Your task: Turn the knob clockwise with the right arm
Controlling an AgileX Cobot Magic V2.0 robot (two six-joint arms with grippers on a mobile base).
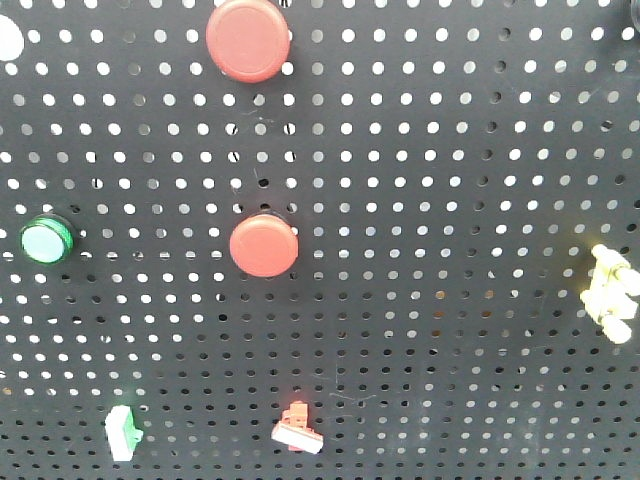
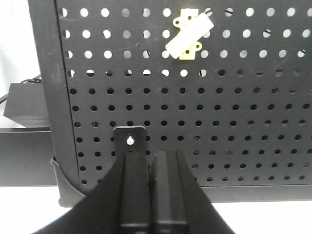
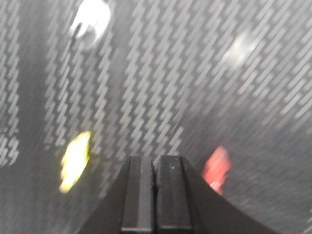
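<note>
Front view: a black pegboard [image 1: 420, 330] carries two red round buttons [image 1: 264, 245], a green button [image 1: 46, 240], a green switch [image 1: 123, 434], a red switch [image 1: 298, 430] and a yellow knob [image 1: 611, 291] at its right edge; no end effector shows here.

Left wrist view: the left end effector [image 2: 151, 168] has its fingers pressed together, and a yellow switch [image 2: 189, 35] sits above it on the pegboard [image 2: 243, 122], well apart.

Right wrist view, badly blurred: the right end effector [image 3: 155, 170] is pressed together, gripping nothing. A yellow shape [image 3: 75, 161], probably the knob, lies to its left, apart, and a red shape [image 3: 216, 168] to its right.
</note>
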